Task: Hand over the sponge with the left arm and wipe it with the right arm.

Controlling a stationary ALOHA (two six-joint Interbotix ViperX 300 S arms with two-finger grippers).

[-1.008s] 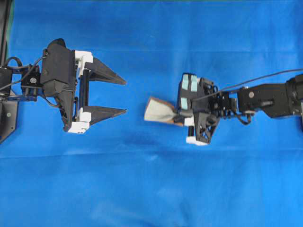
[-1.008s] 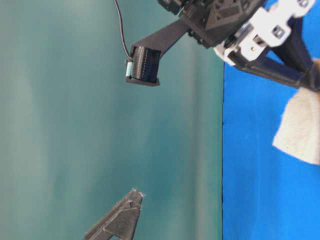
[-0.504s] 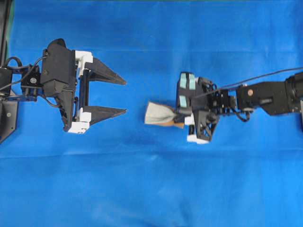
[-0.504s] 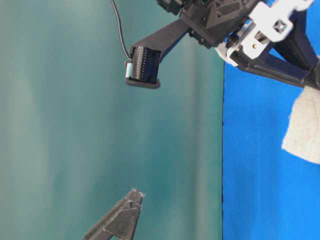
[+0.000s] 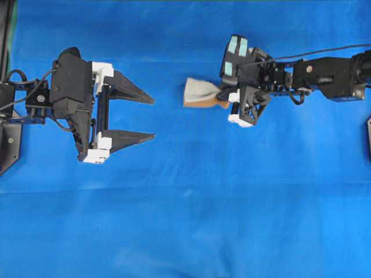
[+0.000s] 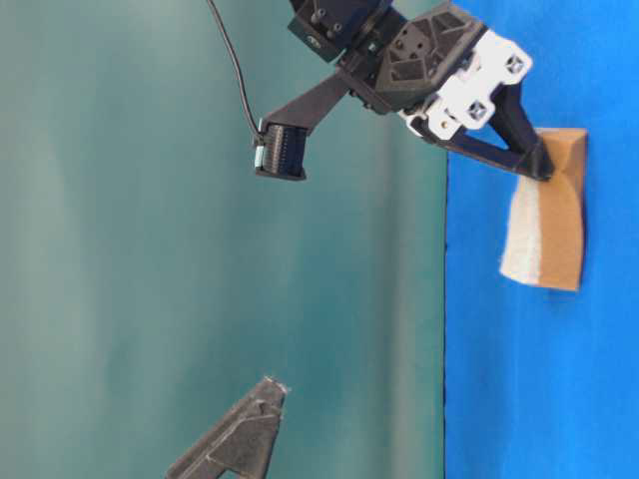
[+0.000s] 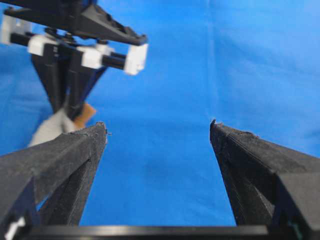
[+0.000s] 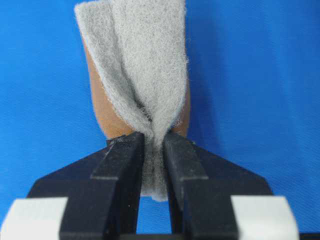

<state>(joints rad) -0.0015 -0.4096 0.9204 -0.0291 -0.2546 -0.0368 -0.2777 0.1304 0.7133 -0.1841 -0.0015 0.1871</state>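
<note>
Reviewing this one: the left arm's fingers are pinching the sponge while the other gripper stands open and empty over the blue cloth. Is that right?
Not quite. The right gripper pinches the sponge, as the right wrist view shows; the left gripper stands open and empty over the blue cloth.

Both arms are black and jointed. The left gripper has two pointed black fingers on white blocks, with thin black cables behind its wrist. The right gripper has white blocks too, pale teal patches behind it, and a thin black cable.
</note>
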